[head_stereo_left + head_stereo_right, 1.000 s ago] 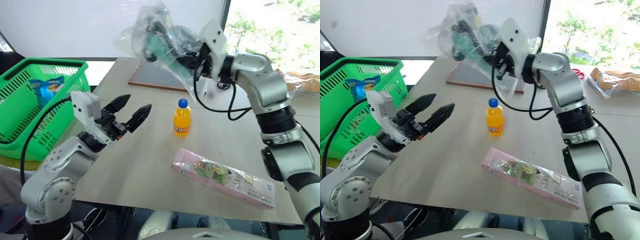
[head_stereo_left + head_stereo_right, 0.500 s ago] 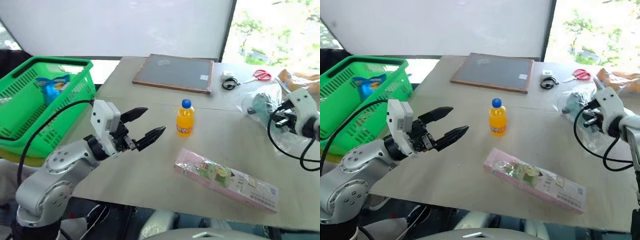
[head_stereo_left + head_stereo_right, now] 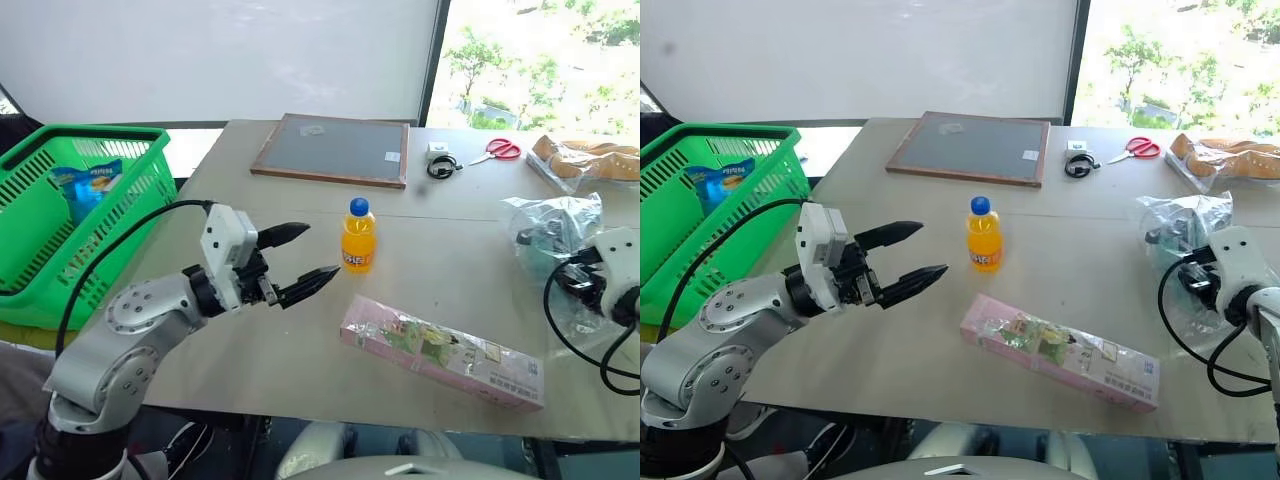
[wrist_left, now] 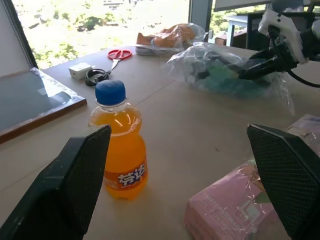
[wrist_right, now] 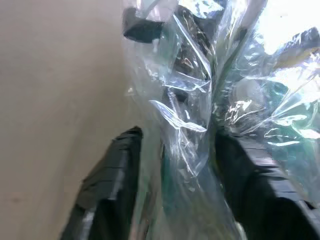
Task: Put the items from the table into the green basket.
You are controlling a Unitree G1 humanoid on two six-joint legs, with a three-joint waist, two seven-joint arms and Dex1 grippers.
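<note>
We noted the left pincer [image 3: 305, 256] hanging level above the large beige-grey worktop [image 3: 250, 330], its two black fingers spread wide and empty. The small orange-drink bottle with a blue cap [image 3: 357, 237] stood upright just ahead of its tips, framed between the fingers in the left wrist view, so we judged it the likely next pick. The long pink floral-printed carton [image 3: 440, 351] lay flat beyond and below that pincer, near the worktop's front edge.

The right pincer [image 5: 175, 165] sat low at the worktop's right side, its fingers parted with the crinkly clear plastic bag of dark goods [image 3: 1180, 225] bunched between them. The bag rested on the worktop; we could not tell whether the film was gripped or merely lying there.

The bright green slotted plastic basket [image 3: 150, 135] stood well behind the left pincer, off the worktop's left edge, a blue packet [image 3: 90, 180] inside. All three items remained outside it.
</note>
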